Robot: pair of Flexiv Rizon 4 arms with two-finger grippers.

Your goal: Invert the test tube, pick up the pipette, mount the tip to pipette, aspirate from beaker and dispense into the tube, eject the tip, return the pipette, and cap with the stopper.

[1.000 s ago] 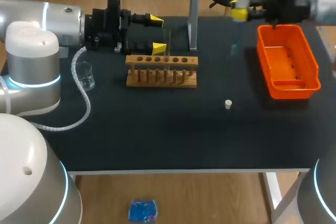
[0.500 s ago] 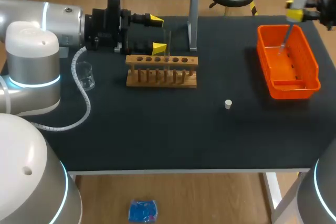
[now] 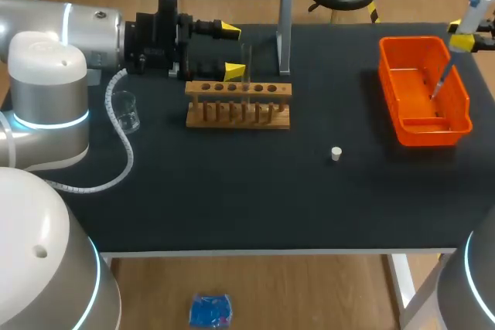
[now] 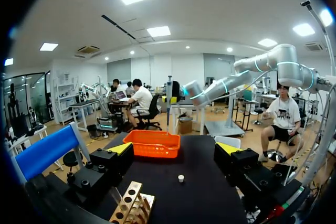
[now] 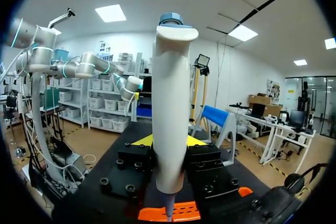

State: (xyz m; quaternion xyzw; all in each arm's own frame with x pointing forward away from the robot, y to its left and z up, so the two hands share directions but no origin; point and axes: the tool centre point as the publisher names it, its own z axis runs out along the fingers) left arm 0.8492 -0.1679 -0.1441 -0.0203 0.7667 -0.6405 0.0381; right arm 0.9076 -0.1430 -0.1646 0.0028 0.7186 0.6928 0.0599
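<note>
The right gripper (image 5: 168, 141), jaws clamped on the pipette (image 5: 169, 103), should eject only with the tip (image 3: 438, 85) low inside the orange tray (image 3: 387, 75), at two o'clock on the worktop (image 3: 271, 191).

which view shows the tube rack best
The head view: the whole rack shows from above, with its row of holes along the top bar and its base. The left wrist view catches only one end of it, cut off by the dark rim. The right wrist view shows none of it.
</note>
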